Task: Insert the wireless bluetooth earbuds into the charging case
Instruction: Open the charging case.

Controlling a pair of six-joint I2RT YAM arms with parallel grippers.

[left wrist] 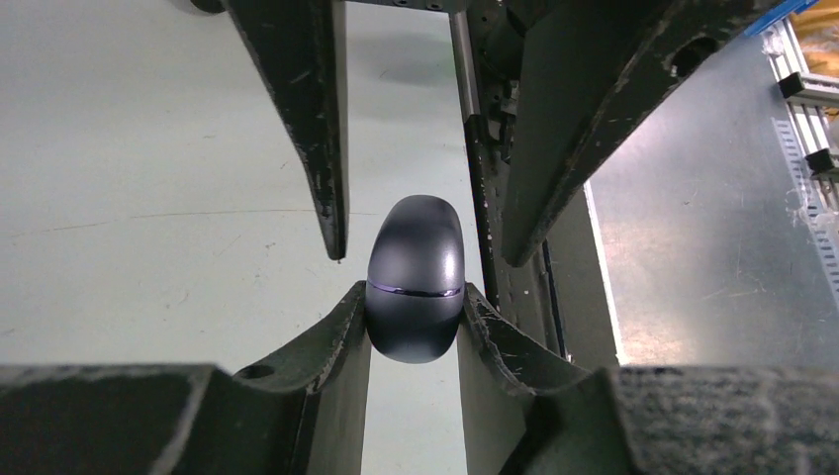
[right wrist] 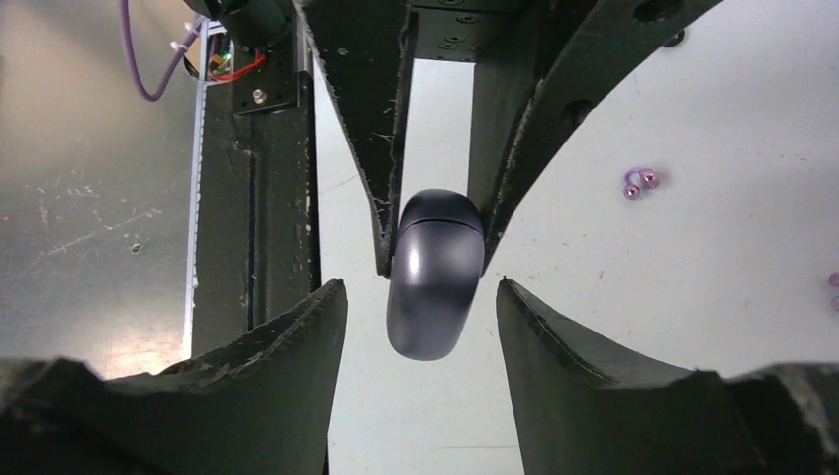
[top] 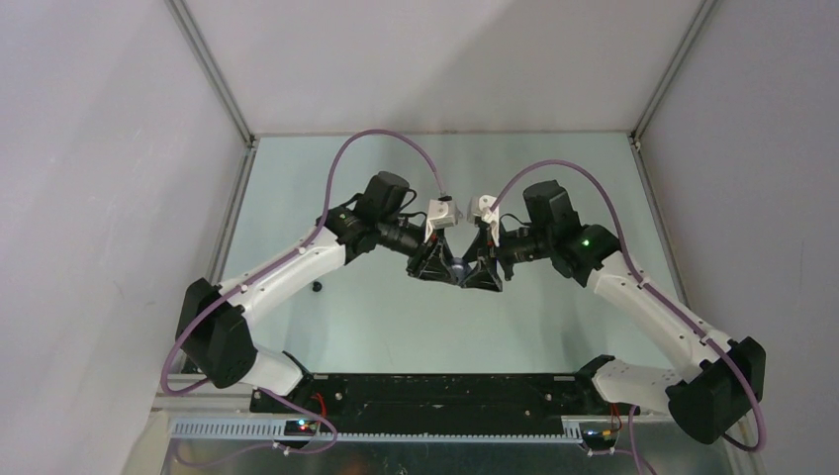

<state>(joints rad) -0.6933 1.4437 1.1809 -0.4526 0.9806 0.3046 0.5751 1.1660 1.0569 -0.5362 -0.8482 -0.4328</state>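
One case (left wrist: 416,247), left pincer (left wrist: 415,302) clamping its sides

Soft, even light from above fills the overhead view; the pale table (top: 396,327) carries a mild sheen and only faint shadows under the arms (top: 297,262). In both wrist views the dark case (left wrist: 416,287) is sharp, with a soft highlight, while the fingers (left wrist: 297,406) nearest the lens blur at the bottom edge.
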